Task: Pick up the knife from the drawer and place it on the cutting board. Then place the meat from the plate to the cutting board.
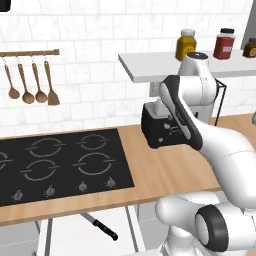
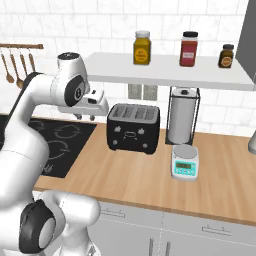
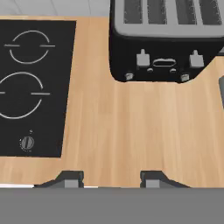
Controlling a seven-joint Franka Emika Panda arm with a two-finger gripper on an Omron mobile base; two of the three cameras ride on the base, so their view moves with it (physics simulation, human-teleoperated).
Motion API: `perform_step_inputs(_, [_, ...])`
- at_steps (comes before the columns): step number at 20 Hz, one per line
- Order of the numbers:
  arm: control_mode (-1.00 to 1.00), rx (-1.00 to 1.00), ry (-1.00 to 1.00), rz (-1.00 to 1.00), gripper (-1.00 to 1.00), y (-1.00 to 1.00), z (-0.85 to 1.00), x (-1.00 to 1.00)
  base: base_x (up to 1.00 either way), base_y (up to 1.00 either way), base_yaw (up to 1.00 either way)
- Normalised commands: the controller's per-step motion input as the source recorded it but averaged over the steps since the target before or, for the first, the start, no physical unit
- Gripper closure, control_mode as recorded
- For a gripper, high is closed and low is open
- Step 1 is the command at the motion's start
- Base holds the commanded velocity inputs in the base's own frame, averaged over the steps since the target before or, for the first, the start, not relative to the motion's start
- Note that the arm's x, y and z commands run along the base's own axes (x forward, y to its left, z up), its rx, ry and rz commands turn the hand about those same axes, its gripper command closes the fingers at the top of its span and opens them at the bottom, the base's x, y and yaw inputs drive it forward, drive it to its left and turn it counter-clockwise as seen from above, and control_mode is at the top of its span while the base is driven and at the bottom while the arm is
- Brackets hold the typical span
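Gripper [image 3: 111, 178]: held above the wooden counter [image 3: 131, 131], between the black cooktop [image 3: 30, 83] and the black toaster [image 3: 168, 43]; jaws are seen partly apart, with bare counter between the fingertips [image 3: 70, 178] and nothing gripped.

Knife [image 1: 100, 226]: found in the open drawer [image 1: 65, 240] below the counter edge, lying at a slant on the white inside, black handle toward the lower right, silver blade toward the upper left. It is well apart from the gripper.

Toaster: stood against the tiled wall, just right of the cooktop.

Digital scale [image 2: 184, 163]: set on the counter in front of the paper towel holder [image 2: 182, 117].

Shelf [image 2: 165, 70]: three jars are carried.

Wooden utensils [image 1: 30, 80]: hung from a rail on the wall.
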Motion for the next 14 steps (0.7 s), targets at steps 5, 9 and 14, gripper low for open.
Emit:
perform_step_inputs(5, [-1.00,0.04,-0.01,0.00,-1.00,0.19,-0.22,-0.57,0.00,0.00,0.00])
perform_step_inputs(9, [-1.00,0.01,0.01,0.00,-1.00,1.00,-0.95,0.00,0.00,0.00,0.00])
perform_step_inputs(14, [-1.00,0.03,0.00,-0.01,-1.00,1.00,-1.00,0.17,0.00,0.00,0.00])
